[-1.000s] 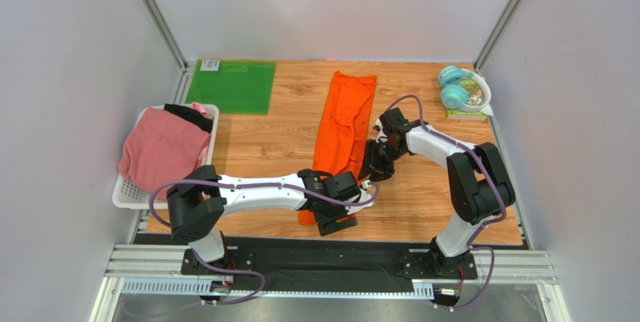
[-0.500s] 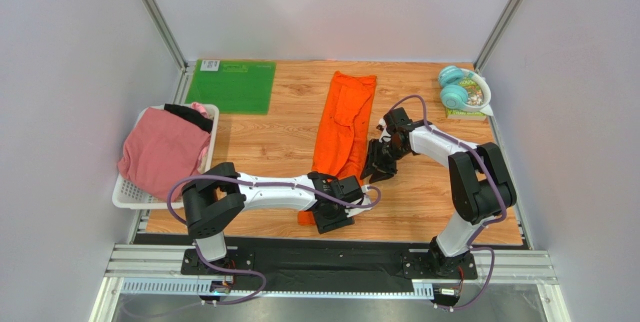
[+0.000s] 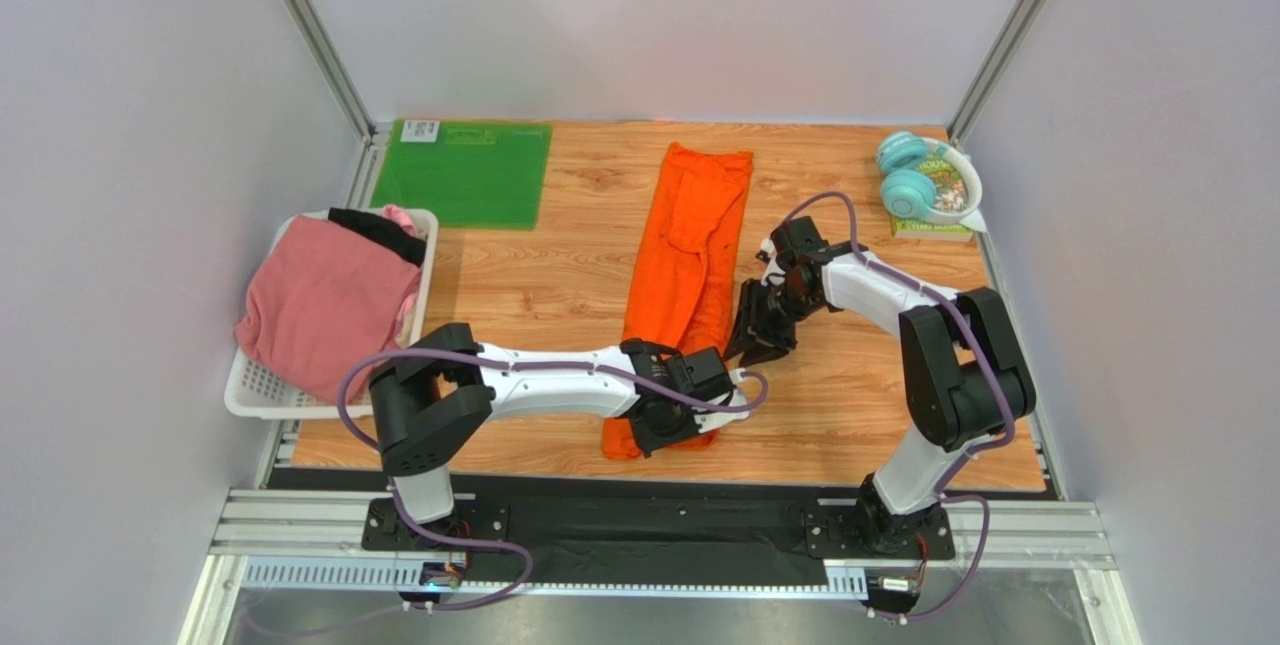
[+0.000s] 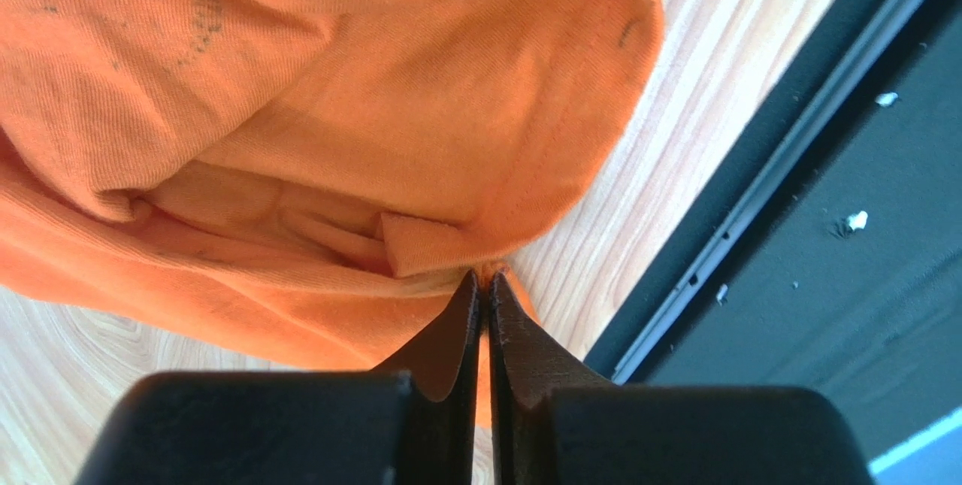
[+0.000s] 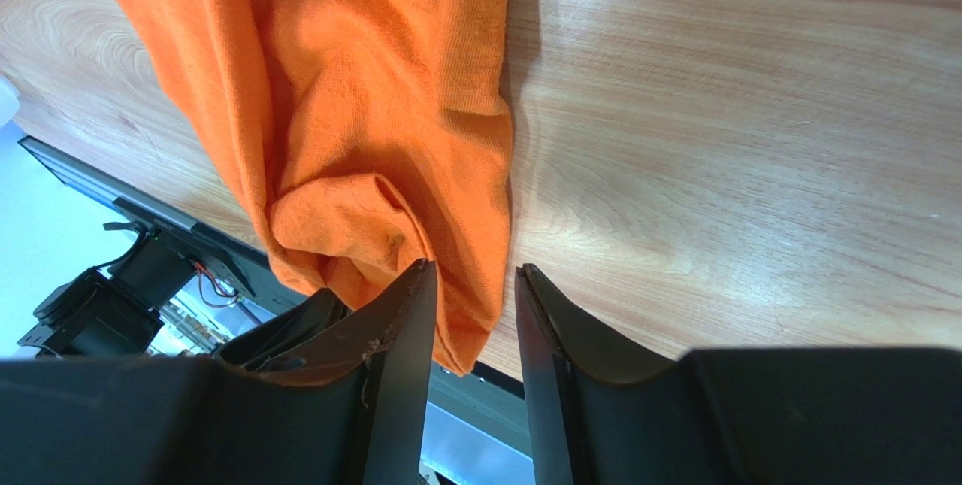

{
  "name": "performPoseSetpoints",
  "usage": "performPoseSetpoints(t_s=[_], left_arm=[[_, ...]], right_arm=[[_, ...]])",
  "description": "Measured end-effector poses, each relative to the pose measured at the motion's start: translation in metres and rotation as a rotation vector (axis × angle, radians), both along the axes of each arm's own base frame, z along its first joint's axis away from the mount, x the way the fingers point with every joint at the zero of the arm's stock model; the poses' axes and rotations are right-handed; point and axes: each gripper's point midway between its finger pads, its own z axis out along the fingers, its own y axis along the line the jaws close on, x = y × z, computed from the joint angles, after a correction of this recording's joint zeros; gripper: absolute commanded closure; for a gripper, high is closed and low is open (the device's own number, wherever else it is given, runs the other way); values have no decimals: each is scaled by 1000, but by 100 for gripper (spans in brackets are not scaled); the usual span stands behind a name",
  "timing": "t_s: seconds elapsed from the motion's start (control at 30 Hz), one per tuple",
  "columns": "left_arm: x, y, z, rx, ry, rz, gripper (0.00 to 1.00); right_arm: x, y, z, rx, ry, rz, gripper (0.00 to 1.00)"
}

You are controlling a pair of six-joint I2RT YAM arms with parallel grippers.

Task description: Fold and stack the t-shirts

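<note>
The orange t-shirt lies as a long folded strip running from the back of the table toward the front. My left gripper sits at its near end, by the table's front edge. The left wrist view shows that gripper shut on a pinch of the orange t-shirt's bunched hem. My right gripper stands open at the strip's right edge. In its wrist view the orange cloth reaches into the gap between the tips of that gripper. The pink t-shirt and the black one lie heaped at left.
A white basket at the left edge holds the pink and black shirts. A green mat lies flat at the back left. Teal headphones rest on a book at the back right. The black rail runs just past the near table edge.
My left gripper has gone from wide open to shut on the near end of the orange shirt, which now bunches there. The right gripper has narrowed slightly and barely moved.
</note>
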Motion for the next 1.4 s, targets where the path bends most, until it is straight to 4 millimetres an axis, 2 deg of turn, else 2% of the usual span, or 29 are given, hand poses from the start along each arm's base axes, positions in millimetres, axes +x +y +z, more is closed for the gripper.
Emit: performPoseSetpoints(t_s=[0.23,0.53,0.67,0.83,0.97,1.1,1.2,1.4], left_arm=[[-1,2,18,-16,107,-19,95],[-9,18,78,-136,171,-63,95],[-2,26,92,-172,171,-48,95],[14,36,95,-188,176,16,95],[10,34,96,-200,201,10,95],[7,34,94,-197,213,3,95],[8,37,91,-190,217,5,95],[8,41,88,-180,225,8,95]], right_arm=[[-1,0,3,3,-3,1,63],[-1,0,10,9,-20,1,58],[0,1,20,26,-56,10,55],[-6,10,24,51,-62,48,53],[-22,30,19,57,-49,136,53],[-39,45,3,50,-12,206,55],[-44,48,-6,40,11,223,56],[-41,48,-20,19,31,231,58]])
